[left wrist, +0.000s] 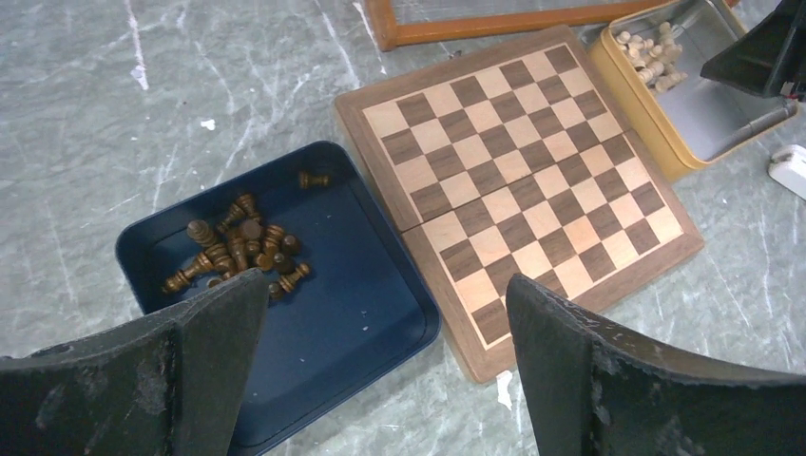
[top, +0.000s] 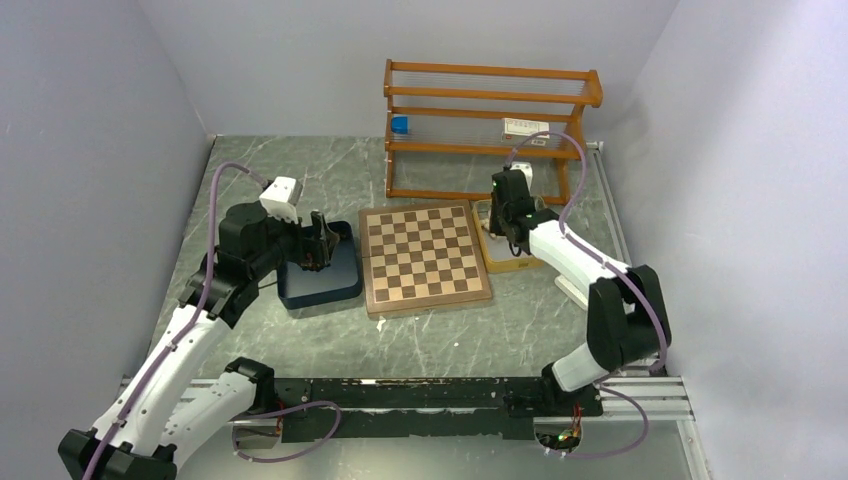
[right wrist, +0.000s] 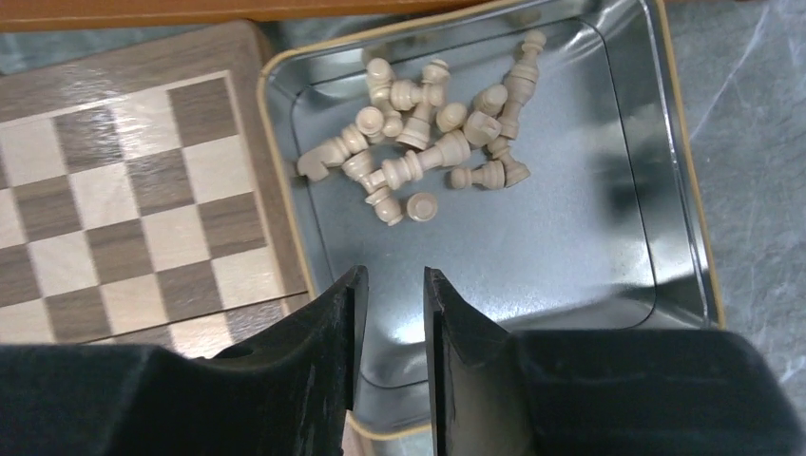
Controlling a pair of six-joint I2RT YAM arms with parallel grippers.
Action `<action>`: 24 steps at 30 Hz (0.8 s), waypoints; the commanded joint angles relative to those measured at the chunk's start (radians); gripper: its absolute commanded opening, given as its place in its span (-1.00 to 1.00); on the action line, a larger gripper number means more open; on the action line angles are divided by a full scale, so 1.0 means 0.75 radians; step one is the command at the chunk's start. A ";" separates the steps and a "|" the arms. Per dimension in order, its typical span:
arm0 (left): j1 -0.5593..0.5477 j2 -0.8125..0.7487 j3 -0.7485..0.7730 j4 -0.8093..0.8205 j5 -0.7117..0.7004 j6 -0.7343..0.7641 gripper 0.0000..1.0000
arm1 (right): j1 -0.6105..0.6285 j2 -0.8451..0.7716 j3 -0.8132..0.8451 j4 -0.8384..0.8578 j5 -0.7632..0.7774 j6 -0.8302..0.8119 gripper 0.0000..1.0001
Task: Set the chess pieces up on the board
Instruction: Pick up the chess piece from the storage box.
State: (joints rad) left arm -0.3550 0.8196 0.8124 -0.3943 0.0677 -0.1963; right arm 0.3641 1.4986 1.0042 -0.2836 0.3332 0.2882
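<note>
Chessboard (top: 425, 258) lying flat at the middle of a grey marbled table (top: 300, 180), with no piece on any square. Dark brown chess pieces (left wrist: 238, 249) lie heaped on their sides in 1 corner of a dark blue tray (left wrist: 352, 304) just left of the board. Cream chess pieces (right wrist: 428, 142) lie tumbled together at the far end of a tan-rimmed metal tin (right wrist: 570, 237) just beside the board's right edge.

The left gripper (left wrist: 385, 285) hangs over the blue tray, its 2 fingers spread wide with nothing between them. The right gripper (right wrist: 393, 275) hangs over the tin's bare near end, short of the cream heap. Its 2 fingers stand close together with a narrow, empty gap.

The pieces look light, hard and smooth. They are small turned wood, likely to roll or squirt sideways if pinched on a rounded belly. The best hold is probably across the narrow stem of a piece lying clear of its heap, such as the lone brown piece (left wrist: 314, 179).
</note>
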 commanded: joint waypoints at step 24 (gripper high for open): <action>-0.028 -0.058 0.005 -0.007 -0.088 0.034 0.99 | -0.138 0.307 0.104 0.151 -0.098 -0.027 -0.34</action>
State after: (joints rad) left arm -0.3702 0.7887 0.8124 -0.3962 0.0216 -0.1864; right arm 0.2684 1.7153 1.0550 -0.1894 0.2398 0.2810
